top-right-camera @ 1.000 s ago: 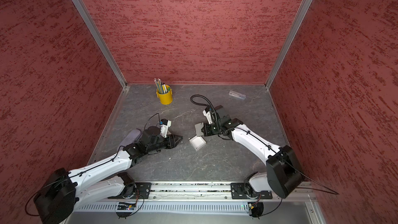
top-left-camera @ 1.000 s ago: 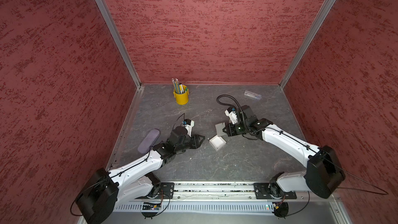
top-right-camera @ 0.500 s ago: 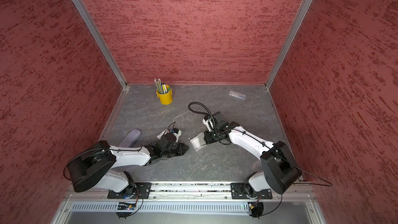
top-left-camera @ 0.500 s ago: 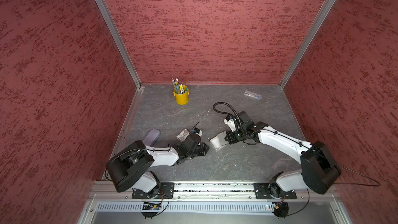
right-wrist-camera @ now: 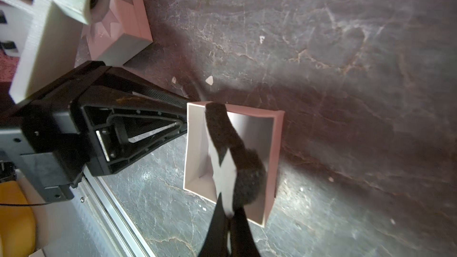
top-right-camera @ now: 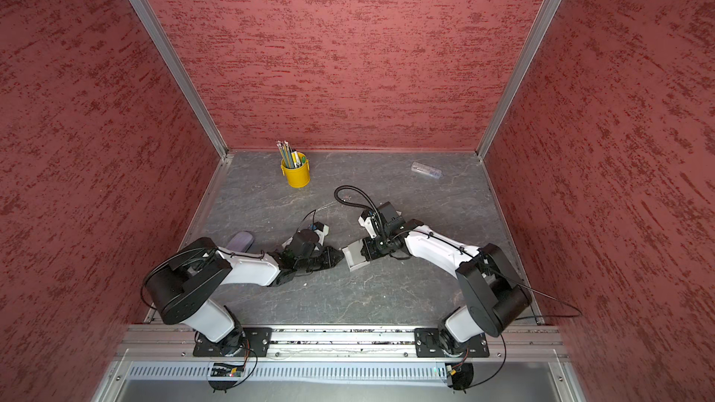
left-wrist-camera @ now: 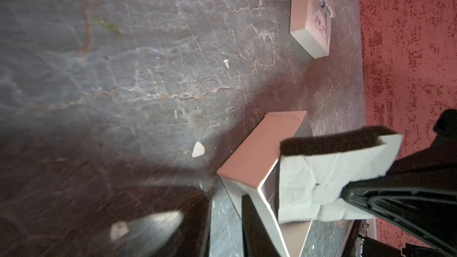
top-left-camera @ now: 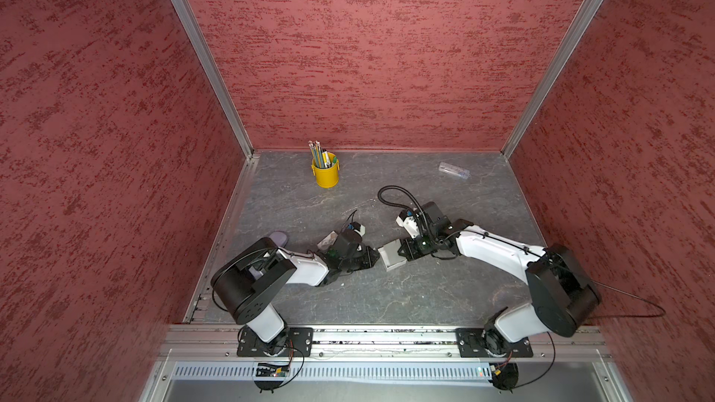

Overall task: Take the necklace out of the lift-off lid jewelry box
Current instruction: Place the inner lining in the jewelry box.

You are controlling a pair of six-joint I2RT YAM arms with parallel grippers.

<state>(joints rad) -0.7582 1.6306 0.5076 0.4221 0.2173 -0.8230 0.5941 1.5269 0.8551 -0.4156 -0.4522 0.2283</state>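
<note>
Booth with red textured walls [top-left-camera: 367,52] and a grey marble-look tabletop [top-left-camera: 425,295]. Both arms are low over the middle, tips facing each other. Between the tips sits the open pink cardboard box base [top-left-camera: 392,259], white inside, resting on the table. The left gripper [top-left-camera: 371,261] meets it head-on, jaws part open and both tips outside the nearest wall; it is not clamped on that wall. The right gripper [right-wrist-camera: 228,221] comes in from the opposite side, jaws pinched together on one end of the black foam insert pad with white backing [right-wrist-camera: 232,144]. The pad is tilted on edge, partly inside the box base and partly above its rim, with its free end close to the left gripper's tip. Necklace: cannot make it out in the box base or on the pad, and the pad hides much of the interior. A thin pale strand [top-right-camera: 328,206] lies on the table past the left gripper toward the back wall; cannot tell if it is a chain or a vein in the surface. The pink lift-off lid with grey ribbon bow [left-wrist-camera: 309,28] lies just beside the left gripper's body, apart from the box base. Small pale chips [left-wrist-camera: 197,149] lie near the left gripper's tip. A yellow cup of pencils [top-left-camera: 325,175] stands well beyond the left gripper. A clear plastic tube [top-left-camera: 453,170] lies well beyond the right gripper. A purple oval object [top-left-camera: 279,237] sits behind the left gripper, by that arm's elbow.
</note>
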